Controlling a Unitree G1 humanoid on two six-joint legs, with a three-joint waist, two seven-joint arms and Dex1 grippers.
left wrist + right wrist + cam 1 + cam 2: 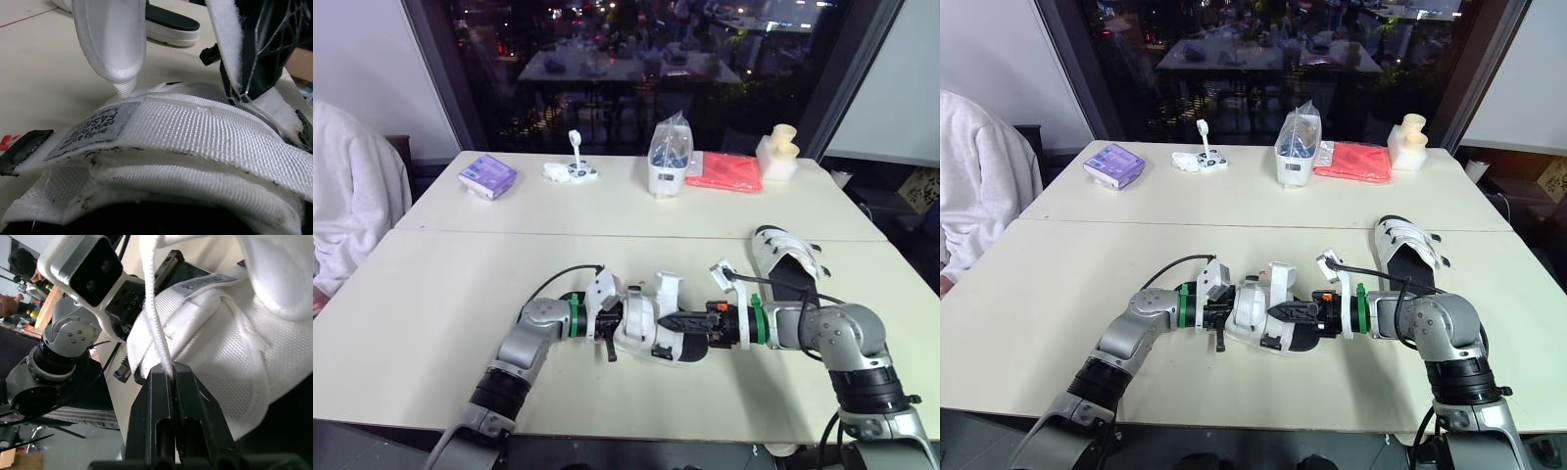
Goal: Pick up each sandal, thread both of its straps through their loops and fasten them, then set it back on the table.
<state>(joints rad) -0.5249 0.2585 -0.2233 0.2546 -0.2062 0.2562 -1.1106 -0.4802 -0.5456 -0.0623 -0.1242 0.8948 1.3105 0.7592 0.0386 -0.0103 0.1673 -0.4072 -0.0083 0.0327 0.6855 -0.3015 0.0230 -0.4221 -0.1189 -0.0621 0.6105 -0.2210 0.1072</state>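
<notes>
Over table (pixel 440 294), right gripper (pixel 172 370) tight on strap (pixel 154 318).

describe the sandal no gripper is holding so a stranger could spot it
On the near table, look to the robot's right side, just past its right arm. The loose sandal lies flat there, white straps over a black footbed. The other sandal is in the middle, gripped by the left gripper and right gripper.
</notes>
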